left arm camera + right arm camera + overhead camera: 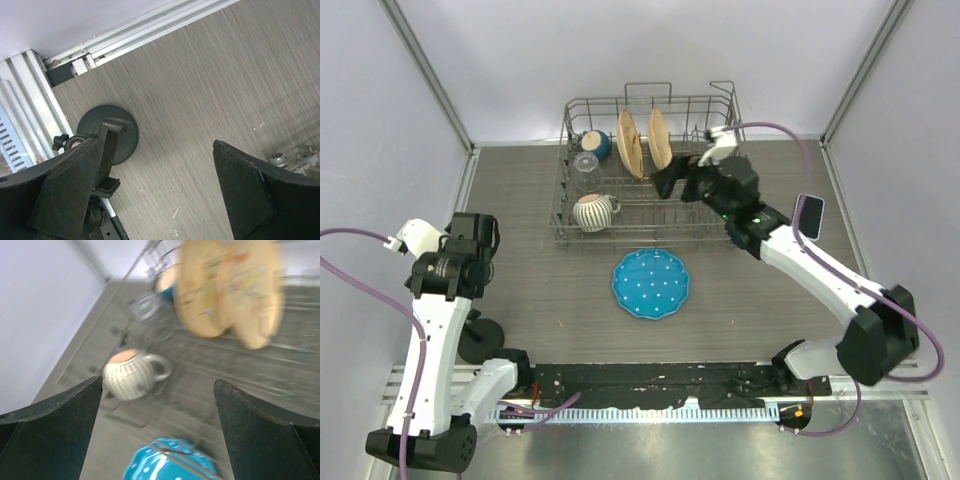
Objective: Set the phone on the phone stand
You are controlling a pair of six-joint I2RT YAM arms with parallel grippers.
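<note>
The phone (809, 215), light blue rimmed with a dark face, lies flat on the table at the right, near the wall. The black phone stand (480, 336) stands at the left near the front edge; the left wrist view shows its round disc base and forked cradle (111, 131). My left gripper (472, 238) is open and empty (155, 150), hanging above the table just beyond the stand. My right gripper (670, 181) is open and empty (159, 385) over the dish rack, well left of the phone.
A wire dish rack (567, 200) at the back holds a striped mug (593, 211), two beige plates (645, 142), a blue bowl (596, 143) and a glass (586, 163). A blue dotted plate (651, 283) lies mid-table. Walls close both sides.
</note>
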